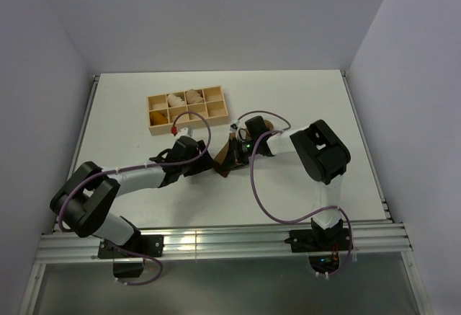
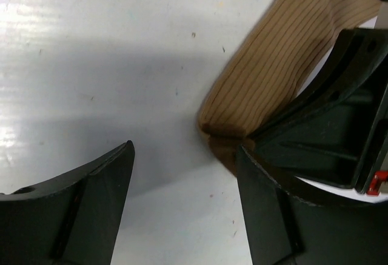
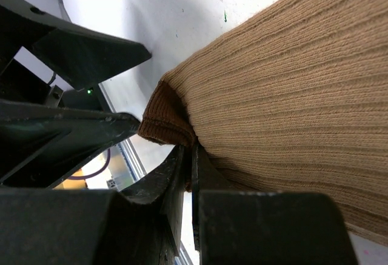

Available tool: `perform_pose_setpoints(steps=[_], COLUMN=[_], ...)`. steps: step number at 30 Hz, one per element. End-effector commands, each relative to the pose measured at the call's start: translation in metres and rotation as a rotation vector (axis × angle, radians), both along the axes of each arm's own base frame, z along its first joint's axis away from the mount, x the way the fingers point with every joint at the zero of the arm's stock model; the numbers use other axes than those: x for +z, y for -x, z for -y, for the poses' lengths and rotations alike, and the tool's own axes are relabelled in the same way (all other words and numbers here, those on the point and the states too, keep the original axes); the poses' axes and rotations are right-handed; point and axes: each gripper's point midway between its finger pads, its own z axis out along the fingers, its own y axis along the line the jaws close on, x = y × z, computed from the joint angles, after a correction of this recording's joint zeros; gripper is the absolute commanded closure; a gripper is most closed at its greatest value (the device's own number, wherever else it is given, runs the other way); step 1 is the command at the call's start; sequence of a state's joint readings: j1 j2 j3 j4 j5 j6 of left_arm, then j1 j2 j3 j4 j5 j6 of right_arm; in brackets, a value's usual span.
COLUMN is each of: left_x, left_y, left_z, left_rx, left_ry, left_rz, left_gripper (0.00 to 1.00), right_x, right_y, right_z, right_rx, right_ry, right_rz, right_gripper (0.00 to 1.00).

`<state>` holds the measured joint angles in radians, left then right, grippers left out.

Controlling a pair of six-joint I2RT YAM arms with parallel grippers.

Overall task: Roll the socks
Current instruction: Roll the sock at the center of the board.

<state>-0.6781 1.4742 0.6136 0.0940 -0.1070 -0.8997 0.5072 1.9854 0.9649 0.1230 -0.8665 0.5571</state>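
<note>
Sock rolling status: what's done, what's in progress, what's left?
Done: nothing that shows. The olive-brown sock lies stretched out on the table, with no roll visible.
In hand: the right arm's fingers are shut on its edge beside the darker cuff. The left arm's fingers stand open at the cuff end, gripping nothing.
Left: the whole roll. The second sock is not clearly in view.

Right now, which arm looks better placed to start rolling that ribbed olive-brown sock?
Probably the right: the right arm's fingers are shut on the ribbed olive-brown fabric sock beside its darker cuff. The left arm's fingers stand open, white table between them, the sock at one tip.
</note>
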Motion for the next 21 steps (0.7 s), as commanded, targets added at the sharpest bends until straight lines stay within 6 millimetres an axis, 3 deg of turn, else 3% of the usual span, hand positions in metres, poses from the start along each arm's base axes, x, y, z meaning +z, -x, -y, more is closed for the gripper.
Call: perform_pose_setpoints(steps=[1,12,15,19,21], left_x=[0.003,-0.009,-0.008,0.018,0.021], left_y=[-0.015,-0.009,-0.005,-0.006,-0.005], left_z=[0.006,0.006,0.003,0.003,0.003], left_rx=[0.004,-0.014,-0.018,-0.039,-0.061], left_ry=[-0.024,-0.083,-0.090,-0.044,-0.048], left_rz=[0.044,0.015,0.018,0.103,0.119], left_gripper=[0.27,0.40,0.37,0.30,0.30], right_x=[-0.015,-0.013,-0.014,-0.013,-0.012], right_y=[-0.005,-0.009,-0.011,-0.013,-0.014], right_z=[0.007,0.009,0.009,0.009,0.009], right_rx=[-0.017,-0.027,-0.027,-0.028,-0.026], right_ry=[0.054,0.048,0.052,0.056,0.055], right_rz=[0.003,-0.001,-0.004,0.001,0.005], right_gripper=[0.99,0.99,0.99,0.99,0.99])
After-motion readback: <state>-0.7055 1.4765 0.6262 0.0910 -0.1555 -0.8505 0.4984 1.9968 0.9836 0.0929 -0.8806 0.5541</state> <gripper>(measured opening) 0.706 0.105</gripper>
